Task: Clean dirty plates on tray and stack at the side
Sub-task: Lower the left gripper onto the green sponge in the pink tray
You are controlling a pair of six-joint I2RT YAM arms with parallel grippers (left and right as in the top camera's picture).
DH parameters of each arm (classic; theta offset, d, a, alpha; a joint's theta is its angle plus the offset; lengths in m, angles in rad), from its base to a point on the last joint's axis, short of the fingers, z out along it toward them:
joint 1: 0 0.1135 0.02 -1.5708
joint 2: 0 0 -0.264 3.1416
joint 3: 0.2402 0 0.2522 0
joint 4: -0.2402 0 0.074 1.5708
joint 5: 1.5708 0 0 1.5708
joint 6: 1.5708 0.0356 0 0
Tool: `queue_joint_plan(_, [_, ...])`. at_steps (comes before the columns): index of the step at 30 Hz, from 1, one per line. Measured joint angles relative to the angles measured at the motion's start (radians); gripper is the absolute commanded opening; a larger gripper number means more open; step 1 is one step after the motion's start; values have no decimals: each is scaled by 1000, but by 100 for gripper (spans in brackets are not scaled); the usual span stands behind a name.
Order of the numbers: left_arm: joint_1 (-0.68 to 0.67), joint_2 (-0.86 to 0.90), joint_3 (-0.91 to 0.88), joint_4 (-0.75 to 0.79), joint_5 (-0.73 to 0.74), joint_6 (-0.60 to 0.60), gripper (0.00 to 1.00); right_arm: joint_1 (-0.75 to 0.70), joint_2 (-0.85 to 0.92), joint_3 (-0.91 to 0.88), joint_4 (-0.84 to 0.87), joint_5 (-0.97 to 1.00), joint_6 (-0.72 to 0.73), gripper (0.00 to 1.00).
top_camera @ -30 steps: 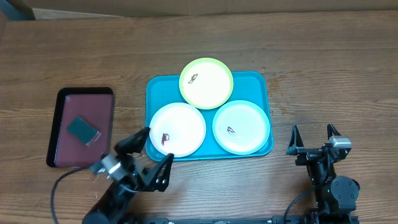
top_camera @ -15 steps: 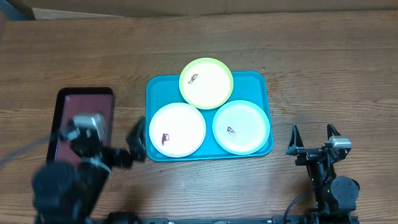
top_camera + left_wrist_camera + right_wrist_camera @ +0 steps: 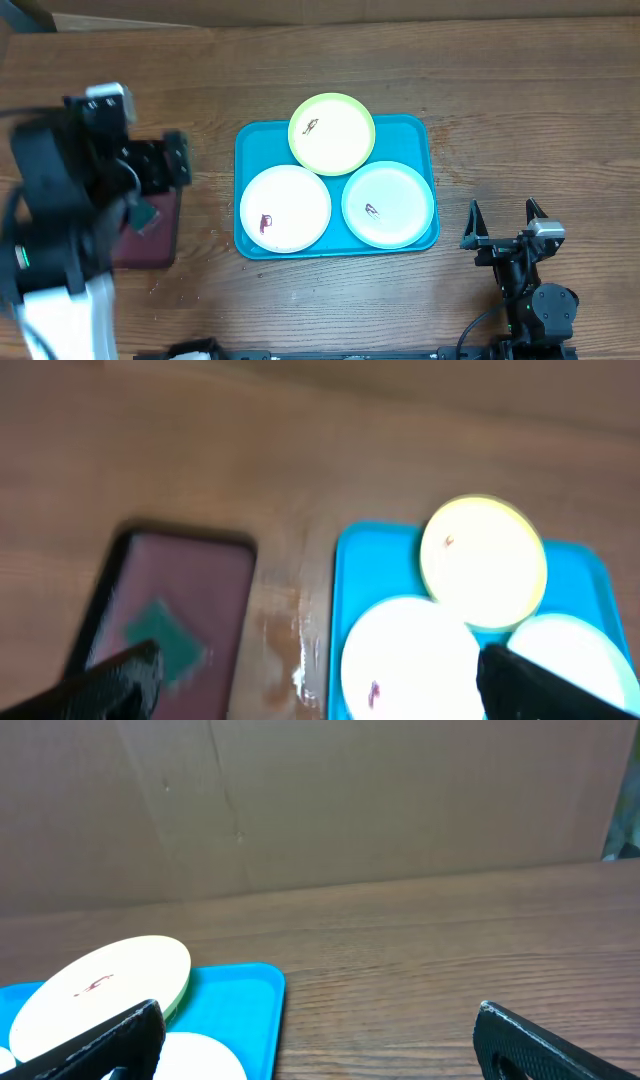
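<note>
Three plates lie on the turquoise tray [image 3: 255, 140]: a yellow-green plate [image 3: 332, 133] at the back, a white plate [image 3: 285, 208] at front left and a pale mint plate [image 3: 388, 204] at front right. Each has a small dark smear. My left gripper [image 3: 150, 175] is open and empty, raised over the maroon tray, left of the turquoise tray. In the blurred left wrist view the gripper [image 3: 315, 680] looks down on the tray [image 3: 360, 560], the yellow-green plate [image 3: 483, 560] and the white plate [image 3: 410, 660]. My right gripper [image 3: 503, 225] is open and empty, right of the tray; its wrist view [image 3: 318, 1020] shows the tray's corner [image 3: 235, 1000].
A dark maroon tray [image 3: 145, 248] with a green sponge [image 3: 145, 215] lies at the left, mostly hidden under my left arm; it shows in the left wrist view [image 3: 190, 575]. A brown cardboard wall [image 3: 350, 800] stands behind the wooden table.
My left arm has lifted and swung left and back, from the table's front by the turquoise tray's left corner to above the maroon tray. The right arm and plates have not moved.
</note>
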Motion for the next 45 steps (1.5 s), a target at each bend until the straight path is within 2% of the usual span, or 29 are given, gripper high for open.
queue_joint_plan(4, [95, 234, 119, -150, 105, 13, 100, 0, 0, 0, 0, 0, 0, 100])
queue_joint_plan(7, [140, 369, 127, -160, 138, 3, 100, 0, 0, 0, 0, 0, 0, 100])
queue_joint_plan(15, [327, 544, 129, -178, 99, -208, 100, 0, 0, 0, 0, 0, 0, 100])
queue_joint_plan(19, [391, 613, 129, -193, 88, -252, 100, 0, 0, 0, 0, 0, 0, 100])
queue_joint_plan(30, [400, 848, 132, -184, -31, -312, 100, 0, 0, 0, 0, 0, 0, 100])
queue_joint_plan(33, [400, 899, 133, -150, -43, -327, 95, 0, 0, 0, 0, 0, 0, 100])
queue_joint_plan(36, [400, 932, 133, -125, -49, -333, 93, 0, 0, 0, 0, 0, 0, 100])
queue_joint_plan(45, [398, 963, 126, -23, -120, -349, 96, 0, 0, 0, 0, 0, -1, 100])
